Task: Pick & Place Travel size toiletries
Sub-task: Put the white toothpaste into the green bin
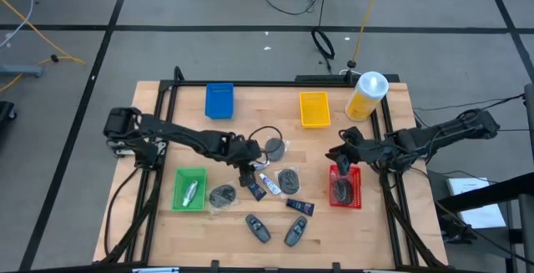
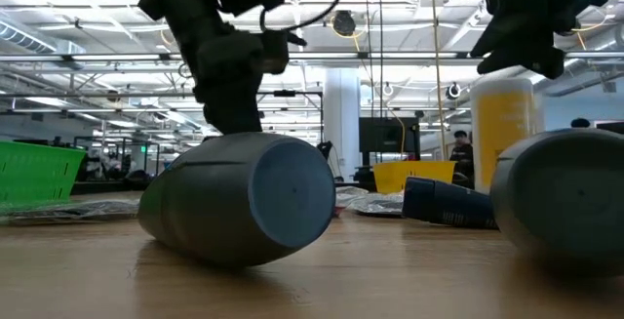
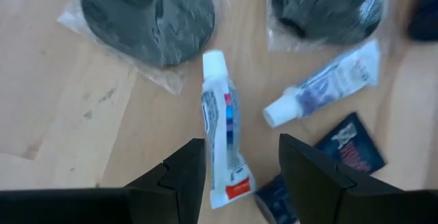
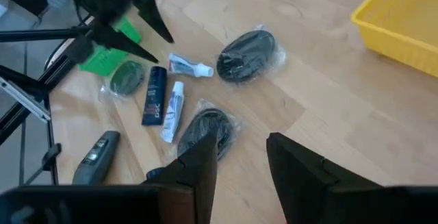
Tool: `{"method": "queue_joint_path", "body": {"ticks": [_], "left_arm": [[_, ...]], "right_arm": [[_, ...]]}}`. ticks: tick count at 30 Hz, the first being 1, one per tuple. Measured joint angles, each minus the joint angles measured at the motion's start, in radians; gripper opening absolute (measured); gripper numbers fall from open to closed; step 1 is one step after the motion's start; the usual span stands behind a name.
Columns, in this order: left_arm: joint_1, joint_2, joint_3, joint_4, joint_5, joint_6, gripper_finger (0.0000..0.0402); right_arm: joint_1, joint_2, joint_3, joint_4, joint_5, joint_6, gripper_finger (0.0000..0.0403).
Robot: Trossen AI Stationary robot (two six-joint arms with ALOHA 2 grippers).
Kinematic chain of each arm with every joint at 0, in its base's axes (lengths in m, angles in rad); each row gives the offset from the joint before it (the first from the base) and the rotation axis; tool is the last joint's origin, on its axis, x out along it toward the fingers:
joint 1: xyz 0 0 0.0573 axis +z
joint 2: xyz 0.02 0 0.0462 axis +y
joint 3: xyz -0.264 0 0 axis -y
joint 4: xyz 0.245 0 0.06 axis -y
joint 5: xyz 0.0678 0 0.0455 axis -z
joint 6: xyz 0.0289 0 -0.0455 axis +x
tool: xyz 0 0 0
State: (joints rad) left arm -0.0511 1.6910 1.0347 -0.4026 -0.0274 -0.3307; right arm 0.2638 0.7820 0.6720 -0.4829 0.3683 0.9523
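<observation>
White tube (image 3: pixel 220 131) between parted left gripper (image 3: pixel 236 166) fingers (wrist view only), right gripper (image 4: pixel 239 159) open.

white tube (image 3: pixel 220 129) with blurred print, dark-blue sachet (image 3: pixel 345 146) with white lettering, nothing legible

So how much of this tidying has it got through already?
Some is sorted: a white tube lies in the green tray and a dark item in the red tray. The left gripper, open, straddles a white tube. Wrapped pads and grey oblong pieces remain loose.
</observation>
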Motion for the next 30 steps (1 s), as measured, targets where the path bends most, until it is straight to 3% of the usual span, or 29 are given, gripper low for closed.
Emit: {"method": "queue_joint_path", "body": {"ticks": [17,23,27,30], "left_arm": [[0.017,0.149,0.002,0.011,-0.014,0.04,0.017],[0.018,0.134,0.001,0.002,-0.021,0.037,0.0085],[0.018,0.123,0.001,-0.001,0.031,0.022,0.0022],[0.013,0.099,0.001,-0.01,0.053,-0.031,0.0011]], "right_arm": [[-0.008,0.0,0.0,0.004,0.0,-0.019,0.0113],[-0.009,0.0,0.0,0.031,0.001,-0.05,0.0108],[-0.028,0.001,0.0,0.072,0.001,-0.094,0.0104],[-0.048,0.003,0.0,0.098,0.0,-0.129,0.0101]]}}
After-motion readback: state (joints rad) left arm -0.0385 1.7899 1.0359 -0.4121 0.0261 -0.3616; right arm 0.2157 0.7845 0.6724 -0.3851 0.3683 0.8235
